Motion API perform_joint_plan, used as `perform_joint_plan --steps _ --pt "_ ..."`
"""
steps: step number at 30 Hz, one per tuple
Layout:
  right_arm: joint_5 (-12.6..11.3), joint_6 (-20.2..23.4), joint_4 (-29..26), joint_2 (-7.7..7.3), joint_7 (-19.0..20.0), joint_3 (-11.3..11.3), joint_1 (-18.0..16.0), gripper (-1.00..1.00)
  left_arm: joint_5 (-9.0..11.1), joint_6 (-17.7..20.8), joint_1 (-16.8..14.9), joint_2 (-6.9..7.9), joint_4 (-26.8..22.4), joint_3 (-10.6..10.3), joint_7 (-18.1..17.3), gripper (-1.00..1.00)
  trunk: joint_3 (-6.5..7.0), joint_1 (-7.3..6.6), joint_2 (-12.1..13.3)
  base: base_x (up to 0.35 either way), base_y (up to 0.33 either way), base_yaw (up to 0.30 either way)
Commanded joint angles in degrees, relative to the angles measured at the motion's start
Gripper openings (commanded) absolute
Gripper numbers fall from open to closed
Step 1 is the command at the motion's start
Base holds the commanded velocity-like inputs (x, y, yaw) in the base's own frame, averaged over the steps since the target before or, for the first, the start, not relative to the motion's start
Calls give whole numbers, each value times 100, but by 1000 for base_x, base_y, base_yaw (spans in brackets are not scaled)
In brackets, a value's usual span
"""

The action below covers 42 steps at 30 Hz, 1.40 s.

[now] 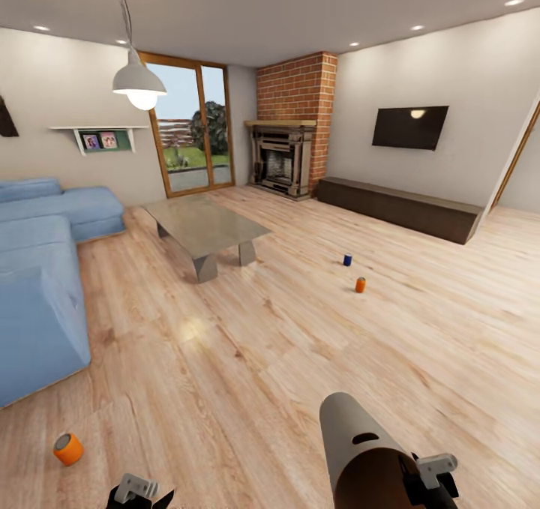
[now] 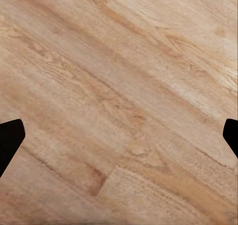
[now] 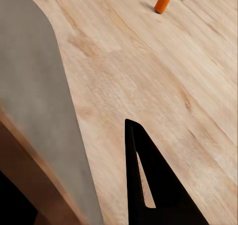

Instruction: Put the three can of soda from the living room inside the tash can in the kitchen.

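In the living room, the robot is looking out over a bare wooden floor (image 1: 315, 359) where three soda cans are lying scattered. Nearest on the left, an orange can (image 1: 67, 448) with a silver top is standing upright on the boards beside the blue sofa (image 1: 37, 299), just ahead of the left gripper (image 1: 139, 492), whose jaws are standing wide apart over empty planks in the left wrist view. Farther off, right of the glass coffee table (image 1: 206, 228), a dark blue can (image 1: 347, 259) and a second orange can (image 1: 361, 285) are standing upright, close together but not touching, well short of the low dark bench (image 1: 397, 208).

At the right, the right gripper (image 1: 433, 473) is carrying the tash can (image 1: 360, 441) by its rim, the pale grey-beige wall pointing forward and the brown inside facing back; the jaws appear clamped on it.

Judging from this, collecting is only beginning. The free gripper would do well to take the nearest can across its body, squarely and low, since an upright cylinder is liable to tip over.
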Motion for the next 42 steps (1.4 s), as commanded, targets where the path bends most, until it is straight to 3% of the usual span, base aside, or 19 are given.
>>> perform_joint_plan --steps 1,12,26,29,30,33,36,42 --pt "4 -5 -11 1 55 -68 -3 -100 0 0 0 0 1 0 0 100 1 0 0 0 0 248" --pt "4 -5 -11 3 55 -68 -4 -100 -1 -4 0 -9 -4 0 0 100 1 0 0 10 0 248" --pt "4 -5 -8 36 55 -68 -6 -100 91 56 0 -3 -17 78 -101 100 1 0 0 284 12 248" --pt "4 -5 -5 36 55 -68 -6 -100 296 55 0 17 -38 86 -144 100 1 0 0 325 68 248" --pt "4 -5 -3 36 55 -68 -6 -100 631 54 0 38 -47 80 -202 100 1 0 0 326 77 248" --pt "4 -5 -3 36 55 -68 -5 -100 1028 53 0 52 -43 64 -270 100 1 0 0 326 78 248" --pt "4 -6 -2 36 55 -68 -5 -100 1152 47 0 52 -31 57 -289 100 1 0 0 327 75 248" --pt "9 -5 -2 36 55 -68 -6 -100 1204 44 0 53 -16 51 -297 100 -4 0 0 327 72 235"
